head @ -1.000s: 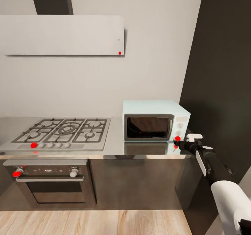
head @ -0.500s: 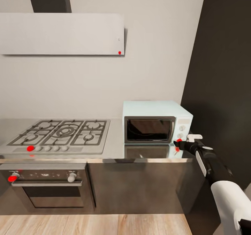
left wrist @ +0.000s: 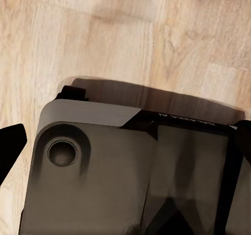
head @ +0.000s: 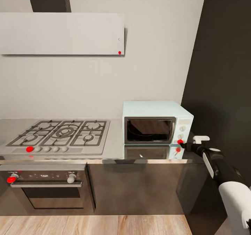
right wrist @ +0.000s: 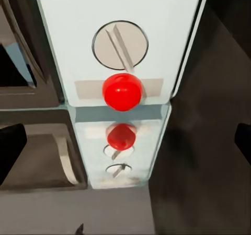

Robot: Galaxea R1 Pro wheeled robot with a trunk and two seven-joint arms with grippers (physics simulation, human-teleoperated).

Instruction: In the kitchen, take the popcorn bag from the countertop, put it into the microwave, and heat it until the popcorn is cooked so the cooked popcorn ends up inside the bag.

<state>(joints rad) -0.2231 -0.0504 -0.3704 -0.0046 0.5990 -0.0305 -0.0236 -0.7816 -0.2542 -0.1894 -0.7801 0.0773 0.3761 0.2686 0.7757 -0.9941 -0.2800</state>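
1. Grey gas hob with dark grates, set into the smooth grey steel countertop at our left; one red knob in its front row.
2. Built-in dark oven below the hob.
3. Pale grey rectangular hood on the wall above.
4. Small pale mint-blue microwave with a dark glass door, shut, standing at the countertop's right end. Its white control panel carries a slotted round knob and, beneath it, a red round button.
5. Our right gripper, black-fingered, reaches at that red button from the front; its dark fingertips stand wide apart and hold nothing.
6. Our left gripper hangs over pale wooden floor and the robot's dark base; jaws spread, holding nothing.
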